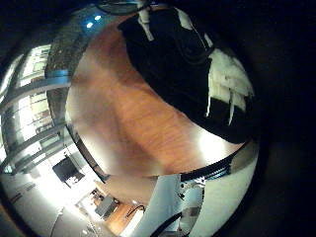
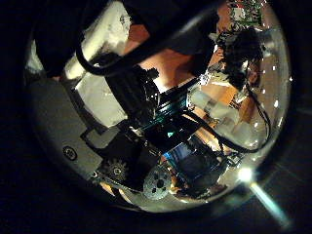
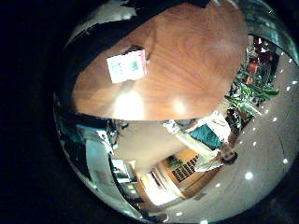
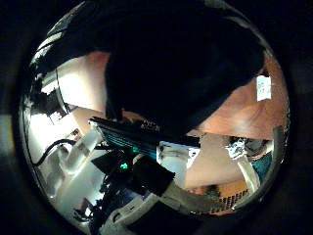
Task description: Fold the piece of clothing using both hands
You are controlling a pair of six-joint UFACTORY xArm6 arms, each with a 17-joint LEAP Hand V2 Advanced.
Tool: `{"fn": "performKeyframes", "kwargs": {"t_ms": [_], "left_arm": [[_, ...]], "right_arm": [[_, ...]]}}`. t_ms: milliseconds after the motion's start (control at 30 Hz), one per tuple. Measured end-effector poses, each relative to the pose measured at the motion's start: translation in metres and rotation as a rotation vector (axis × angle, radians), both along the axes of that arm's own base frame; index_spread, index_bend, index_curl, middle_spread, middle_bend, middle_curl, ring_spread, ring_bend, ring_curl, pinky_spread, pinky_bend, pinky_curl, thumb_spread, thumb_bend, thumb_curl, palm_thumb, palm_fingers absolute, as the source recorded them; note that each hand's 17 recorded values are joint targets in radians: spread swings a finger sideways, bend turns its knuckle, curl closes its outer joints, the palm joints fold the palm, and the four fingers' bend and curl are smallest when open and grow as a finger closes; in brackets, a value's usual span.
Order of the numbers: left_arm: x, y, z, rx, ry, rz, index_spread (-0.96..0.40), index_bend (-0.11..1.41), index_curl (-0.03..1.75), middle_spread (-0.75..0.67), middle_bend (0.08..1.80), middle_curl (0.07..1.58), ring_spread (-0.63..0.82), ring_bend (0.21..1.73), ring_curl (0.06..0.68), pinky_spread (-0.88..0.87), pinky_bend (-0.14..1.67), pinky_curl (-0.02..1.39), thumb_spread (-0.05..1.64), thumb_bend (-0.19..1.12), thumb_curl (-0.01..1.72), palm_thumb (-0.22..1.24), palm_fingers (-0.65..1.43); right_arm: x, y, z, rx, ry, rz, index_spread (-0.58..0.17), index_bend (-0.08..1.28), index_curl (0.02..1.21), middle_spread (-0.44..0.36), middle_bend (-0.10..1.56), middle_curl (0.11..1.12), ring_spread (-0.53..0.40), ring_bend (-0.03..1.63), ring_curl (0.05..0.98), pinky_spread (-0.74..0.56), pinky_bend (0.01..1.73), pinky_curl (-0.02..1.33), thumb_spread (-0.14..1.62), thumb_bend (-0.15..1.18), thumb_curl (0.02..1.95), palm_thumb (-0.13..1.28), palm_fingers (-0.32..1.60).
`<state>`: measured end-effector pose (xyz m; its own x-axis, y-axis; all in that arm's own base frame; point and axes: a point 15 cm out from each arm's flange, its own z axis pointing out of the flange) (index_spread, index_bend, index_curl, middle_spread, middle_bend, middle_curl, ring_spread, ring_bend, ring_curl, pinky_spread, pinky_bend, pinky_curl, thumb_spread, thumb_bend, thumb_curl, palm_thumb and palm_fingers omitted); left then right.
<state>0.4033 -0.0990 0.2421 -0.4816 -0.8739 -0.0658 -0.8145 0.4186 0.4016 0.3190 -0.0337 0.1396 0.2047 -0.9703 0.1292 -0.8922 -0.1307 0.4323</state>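
A dark garment (image 1: 178,54) lies on the wooden table (image 1: 138,118) in the left little finger side palm view. A hand (image 1: 227,84) with pale fingers rests on the garment there; I cannot tell which hand it is. In the right thumb side palm view the garment (image 4: 186,69) fills much of the picture, close to that palm, with hand parts (image 4: 137,137) at its edge. The left thumb side palm view shows mostly the hand's own body (image 2: 161,127).
A small pale card (image 3: 127,65) lies on the table near the garment's edge; it also shows in the right thumb side palm view (image 4: 262,88). Potted plants (image 3: 248,89) stand beyond the table's far edge.
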Motion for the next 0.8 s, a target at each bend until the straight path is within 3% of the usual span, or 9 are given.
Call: {"fn": "performKeyframes", "kwargs": {"t_ms": [167, 300, 433, 633, 800], "left_arm": [[0.002, 0.002, 0.003, 0.001, 0.008, 0.001, -0.71, 0.58, 1.19, -0.54, 1.00, 1.00, -0.40, 1.41, 0.545, -0.61, 1.11, 0.76, 1.43, -0.01, 0.32, 0.56, 1.06], [0.002, 0.006, 0.005, 0.001, 0.014, 0.006, -0.71, 0.57, 1.21, -0.54, 0.99, 1.01, -0.40, 1.41, 0.544, -0.61, 1.10, 0.77, 1.43, -0.01, 0.32, 0.55, 1.06], [-0.001, 0.010, 0.010, -0.001, 0.018, 0.004, -0.72, 0.56, 1.23, -0.54, 0.98, 1.01, -0.40, 1.41, 0.544, -0.61, 1.09, 0.78, 1.43, -0.01, 0.31, 0.54, 1.06], [-0.003, 0.022, 0.020, -0.004, 0.013, 0.019, -0.73, 0.53, 1.25, -0.55, 0.97, 1.02, -0.40, 1.41, 0.544, -0.61, 1.08, 0.79, 1.44, -0.01, 0.31, 0.52, 1.06], [-0.020, 0.030, 0.024, -0.014, 0.042, 0.010, -0.74, 0.52, 1.26, -0.55, 0.97, 1.03, -0.40, 1.40, 0.544, -0.61, 1.07, 0.80, 1.44, -0.01, 0.31, 0.51, 1.06]], "right_arm": [[0.004, 0.019, -0.017, -0.009, 0.006, 0.035, -0.279, 0.17, 0.31, -0.139, 0.41, 0.42, -0.160, 0.79, 0.250, 0.04, 0.71, 0.07, 1.02, 0.00, 0.31, 0.42, 0.36], [0.007, 0.022, -0.023, -0.013, -0.002, 0.028, -0.336, 0.13, 0.27, -0.222, 0.50, 0.47, -0.273, 1.02, 0.310, -0.28, 1.03, 0.13, 1.05, 0.02, 0.34, 0.56, 0.86], [0.028, 0.025, -0.014, 0.000, -0.101, 0.024, -0.416, 0.36, 0.40, -0.266, 0.71, 0.59, -0.274, 1.11, 0.407, -0.33, 1.18, 0.24, 1.06, 0.06, 0.38, 0.72, 1.25], [0.033, 0.017, 0.015, 0.007, -0.199, 0.008, -0.433, 0.76, 0.61, -0.246, 1.00, 0.74, -0.251, 1.25, 0.503, -0.26, 1.35, 0.34, 1.11, 0.10, 0.45, 0.89, 1.23], [0.015, 0.009, 0.047, -0.002, -0.192, -0.005, -0.401, 0.92, 0.74, -0.221, 1.13, 0.80, -0.240, 1.34, 0.571, -0.22, 1.44, 0.41, 1.15, 0.08, 0.49, 0.92, 1.13]]}}
